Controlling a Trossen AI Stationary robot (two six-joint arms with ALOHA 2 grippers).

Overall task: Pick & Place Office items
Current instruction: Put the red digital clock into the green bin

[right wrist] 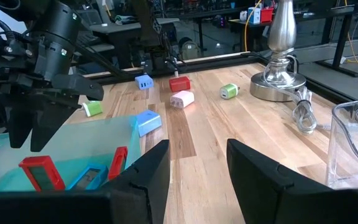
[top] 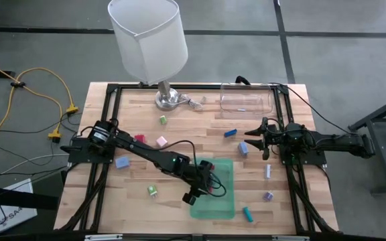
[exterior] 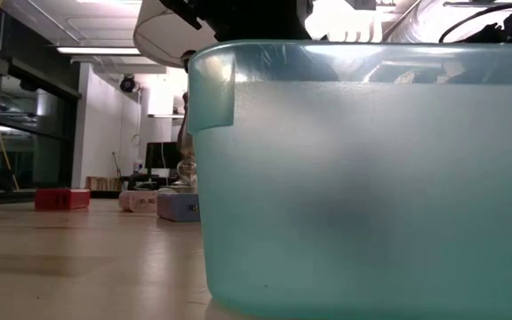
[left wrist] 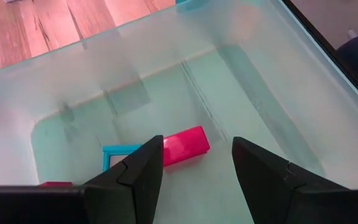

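The green tray lies under the left gripper, whose fingers stand apart and hold nothing, and below them it already has a pink block, a blue piece and red pieces in it, so the sorting looks partly done. Ahead of the right gripper, spread and empty, many office items remain on the table.

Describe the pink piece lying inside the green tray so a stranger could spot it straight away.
Start at the green translucent tray near the table's front edge, where the left gripper hangs with jaws open. On the tray floor, just beyond those jaws, lies the pink block. It is bright pink with a dark window in its face, like the teal frame beside it.
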